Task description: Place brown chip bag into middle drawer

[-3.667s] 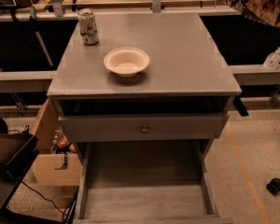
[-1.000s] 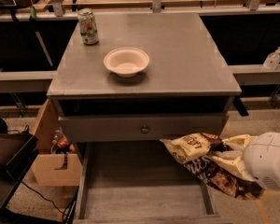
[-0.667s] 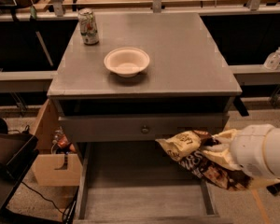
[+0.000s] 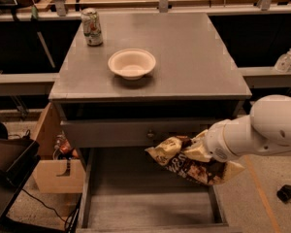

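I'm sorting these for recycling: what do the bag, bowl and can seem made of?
The bag, held by the gripper over the open drawer: crinkled glossy film or foil, judging by its creases. The bowl: matte cream with a thin rim, probably paper or foam. The can: likely metal, printed, with a faint sheen.

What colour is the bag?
Dark brown, cream-yellow ends, camera view; gripper holds the chip bag over the open drawer.
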Motion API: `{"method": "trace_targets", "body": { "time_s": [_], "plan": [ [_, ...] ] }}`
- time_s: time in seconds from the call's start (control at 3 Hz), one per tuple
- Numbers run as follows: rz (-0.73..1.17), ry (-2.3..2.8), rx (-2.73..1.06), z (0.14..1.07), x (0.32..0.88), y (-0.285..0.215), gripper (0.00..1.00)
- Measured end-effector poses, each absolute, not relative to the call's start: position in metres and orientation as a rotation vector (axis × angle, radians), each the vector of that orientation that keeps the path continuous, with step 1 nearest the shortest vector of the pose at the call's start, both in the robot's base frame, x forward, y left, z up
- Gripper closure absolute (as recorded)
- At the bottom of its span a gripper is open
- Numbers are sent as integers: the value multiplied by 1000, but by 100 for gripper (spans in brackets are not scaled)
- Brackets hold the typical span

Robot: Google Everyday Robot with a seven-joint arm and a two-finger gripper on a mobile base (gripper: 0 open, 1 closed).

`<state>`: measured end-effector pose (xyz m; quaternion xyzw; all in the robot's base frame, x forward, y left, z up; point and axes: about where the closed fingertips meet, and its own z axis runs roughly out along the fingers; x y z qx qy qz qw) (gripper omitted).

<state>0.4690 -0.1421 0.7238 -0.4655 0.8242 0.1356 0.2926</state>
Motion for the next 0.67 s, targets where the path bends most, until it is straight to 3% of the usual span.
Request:
{"method": "trace_targets", "body": {
  "time_s": [0.67],
  "plan": [
    [613, 2252, -1301, 661, 454, -106, 100]
  ]
}}
